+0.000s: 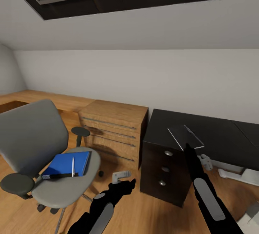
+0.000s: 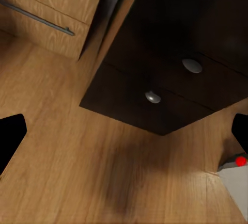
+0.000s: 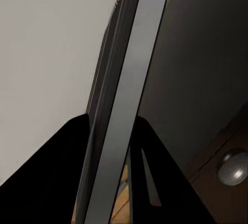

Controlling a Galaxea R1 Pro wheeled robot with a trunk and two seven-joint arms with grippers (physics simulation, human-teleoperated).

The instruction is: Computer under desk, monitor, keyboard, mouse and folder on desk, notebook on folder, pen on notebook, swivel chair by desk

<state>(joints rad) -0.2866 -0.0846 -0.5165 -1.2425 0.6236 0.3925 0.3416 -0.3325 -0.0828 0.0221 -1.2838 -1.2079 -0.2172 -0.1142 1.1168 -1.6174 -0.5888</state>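
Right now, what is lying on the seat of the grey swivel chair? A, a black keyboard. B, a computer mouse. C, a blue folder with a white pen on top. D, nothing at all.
C: in the head view the swivel chair carries a flat blue folder on its seat, with the thin white pen lying across it.

Nothing readable anywhere here, honestly. No text, brand, label or number on the blue folder (image 1: 66, 164), the drawer fronts of the table (image 1: 163, 171) or the wooden cabinet (image 1: 115, 133). Only mark is a plain red dot on the grey computer (image 2: 238, 180) case, and that's no letter or digit.
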